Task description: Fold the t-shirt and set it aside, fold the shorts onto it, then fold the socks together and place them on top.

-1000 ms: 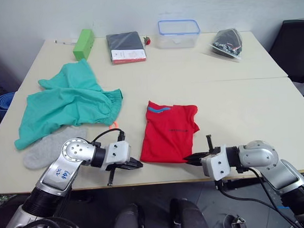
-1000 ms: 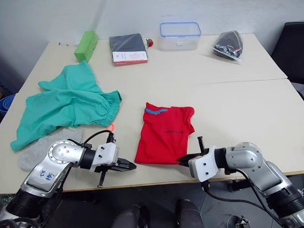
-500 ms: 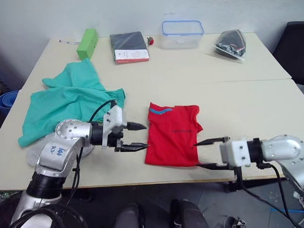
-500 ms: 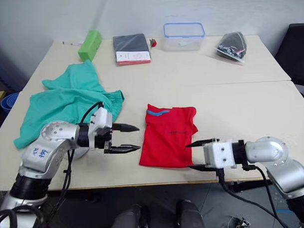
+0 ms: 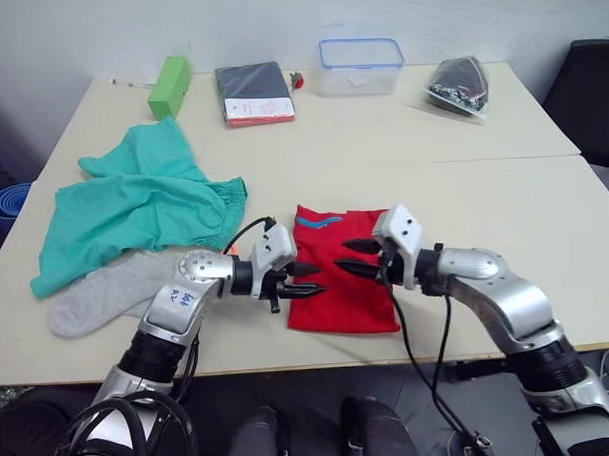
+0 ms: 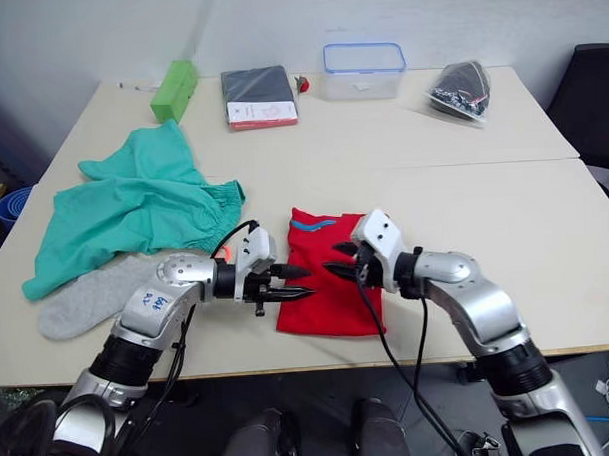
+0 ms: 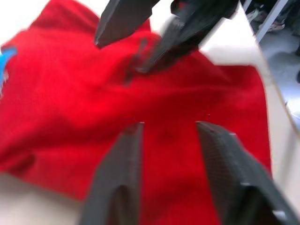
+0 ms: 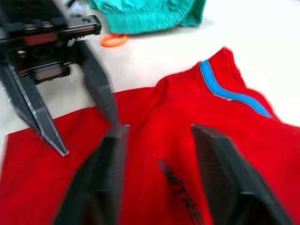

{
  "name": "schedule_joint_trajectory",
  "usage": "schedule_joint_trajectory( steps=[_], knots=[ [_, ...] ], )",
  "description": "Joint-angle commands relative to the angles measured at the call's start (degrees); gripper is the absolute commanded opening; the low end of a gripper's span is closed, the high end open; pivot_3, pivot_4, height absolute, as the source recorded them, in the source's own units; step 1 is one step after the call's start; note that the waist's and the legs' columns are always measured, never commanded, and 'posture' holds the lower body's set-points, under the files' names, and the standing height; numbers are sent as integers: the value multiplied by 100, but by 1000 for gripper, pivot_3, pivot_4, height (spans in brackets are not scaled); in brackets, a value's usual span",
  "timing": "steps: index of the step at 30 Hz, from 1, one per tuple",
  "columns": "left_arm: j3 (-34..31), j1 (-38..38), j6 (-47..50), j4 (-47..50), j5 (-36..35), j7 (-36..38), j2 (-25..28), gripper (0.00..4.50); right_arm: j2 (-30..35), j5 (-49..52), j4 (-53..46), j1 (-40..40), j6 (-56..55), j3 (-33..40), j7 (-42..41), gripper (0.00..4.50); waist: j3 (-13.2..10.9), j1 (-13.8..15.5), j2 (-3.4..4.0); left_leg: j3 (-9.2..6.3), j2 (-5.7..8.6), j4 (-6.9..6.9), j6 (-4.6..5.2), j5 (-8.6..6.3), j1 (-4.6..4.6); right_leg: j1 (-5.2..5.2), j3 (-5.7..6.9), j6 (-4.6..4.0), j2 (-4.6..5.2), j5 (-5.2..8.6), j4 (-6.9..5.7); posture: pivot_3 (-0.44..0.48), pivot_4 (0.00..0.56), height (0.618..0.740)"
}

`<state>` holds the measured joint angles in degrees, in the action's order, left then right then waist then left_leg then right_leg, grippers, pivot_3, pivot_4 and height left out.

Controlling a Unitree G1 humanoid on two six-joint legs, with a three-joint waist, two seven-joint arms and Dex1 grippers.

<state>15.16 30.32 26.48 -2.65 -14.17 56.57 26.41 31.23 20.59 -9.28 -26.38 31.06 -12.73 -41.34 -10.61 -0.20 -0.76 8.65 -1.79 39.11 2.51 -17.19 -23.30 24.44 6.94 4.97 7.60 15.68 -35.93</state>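
The red t-shirt (image 5: pixel 339 299) lies folded near the table's front edge, its blue collar band (image 5: pixel 317 222) on the far side. My left gripper (image 5: pixel 314 279) is open and reaches in over the shirt's left edge. My right gripper (image 5: pixel 345 257) is open over the middle of the shirt, pointing at the left one, tips a short gap apart. Nothing is held between either pair of fingers. The teal-green shorts (image 5: pixel 134 209) lie spread at the left, their orange drawstring loop (image 8: pixel 112 41) beside the waistband. The grey socks (image 5: pixel 102 295) lie just in front of the shorts.
Along the far edge stand a green box (image 5: pixel 168 88), a dark packaged item (image 5: pixel 252 93), a clear container with a blue rim (image 5: pixel 360 66) and a bag of dark parts (image 5: pixel 458 85). A black chair (image 5: pixel 592 93) is at the right.
Both grippers were shut at the shirt's front corners, then opened on either side of it. They have now swung inward over the shirt. The shirt has not moved.
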Motion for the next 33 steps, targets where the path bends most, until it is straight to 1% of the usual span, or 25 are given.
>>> schedule_joint_trajectory(
  steps=[1,3,8,10,12,15,17,20,22,23,25,27,29,31,33],
  knots=[
    [149,-145,-269,21,223,19,44,661,-125,-508,210,-70,-198,-234,153,635,0,7,0,0,1,0,1,0,0,0,1,0,-1,0,1,0,150,740],
    [185,-220,-436,15,289,62,58,20,-139,-837,501,-43,-472,-360,198,3,0,10,0,0,3,0,2,0,0,0,1,0,0,0,0,0,150,740],
    [165,-247,-571,-109,402,-53,-4,20,-255,-1505,1912,-316,-1178,-233,620,3,1,-12,-1,2,4,0,3,0,3,-5,10,3,0,-1,2,0,150,740],
    [175,-265,-629,-154,444,-37,-2,20,-406,-1411,2647,-689,-1166,174,958,3,2,-5,-2,3,4,0,3,5,8,-7,13,3,1,-2,-1,0,150,740],
    [185,-309,-687,-174,481,-24,14,20,-535,-1217,3225,-1023,-1132,572,1128,3,2,-4,-2,3,4,0,3,8,9,-9,11,4,5,-2,-2,0,150,740],
    [190,-348,-764,-229,513,-13,26,20,-596,-1211,3927,-1411,-1145,872,1283,3,3,-4,-1,-1,4,0,2,8,9,-9,0,4,10,-3,-4,0,150,740],
    [183,-352,-795,-251,522,-19,24,20,-629,-1141,4113,-1548,-1175,999,1161,3,4,-17,1,-1,2,-1,0,6,9,-9,-3,3,9,-2,-3,0,150,740],
    [151,-346,-796,-265,510,-46,9,20,-653,-1037,3981,-1571,-1145,1056,849,3,6,-28,4,0,0,-3,0,6,8,-8,-3,2,6,-2,-3,0,150,740],
    [143,-344,-794,-258,513,-56,13,20,-596,-1201,3941,-1571,-1360,1040,915,3,6,-37,4,0,1,-3,0,6,8,-8,-3,2,5,-2,-3,0,150,740],
    [137,-348,-791,-242,516,-71,16,20,-599,-1155,3835,-1574,-1478,1144,946,3,6,-39,4,0,1,-3,1,7,8,-8,-3,3,5,-2,-3,0,150,740],
    [74,-348,-707,-179,480,-144,4,20,-646,-753,3357,-1541,-1445,1428,741,3,5,-40,4,0,2,-3,1,7,8,-8,-3,3,4,-2,-3,0,150,740],
    [-52,-329,-488,-60,340,-217,-39,20,-598,-417,2757,-1372,-1329,1536,351,3,4,-55,6,0,1,-4,1,7,5,-6,-4,3,6,-2,-2,0,150,740],
    [-173,-317,-208,155,125,-189,-61,20,-460,-253,2047,-1054,-1135,1491,48,3,4,-73,6,-1,-2,-7,1,7,5,-6,-4,3,5,-2,-1,0,150,740],
    [-350,-271,221,453,-294,-63,-106,20,-328,-122,1332,-639,-858,1392,-154,3,4,-60,6,-4,-3,-10,0,6,5,-6,-3,3,5,-2,-1,0,150,740],
    [-548,-31,571,475,-553,-151,-220,20,-264,-82,804,-238,-639,1267,-213,3,4,-54,6,-9,-2,-10,-1,4,2,-6,-2,3,5,-2,2,0,150,740]
  ],
)
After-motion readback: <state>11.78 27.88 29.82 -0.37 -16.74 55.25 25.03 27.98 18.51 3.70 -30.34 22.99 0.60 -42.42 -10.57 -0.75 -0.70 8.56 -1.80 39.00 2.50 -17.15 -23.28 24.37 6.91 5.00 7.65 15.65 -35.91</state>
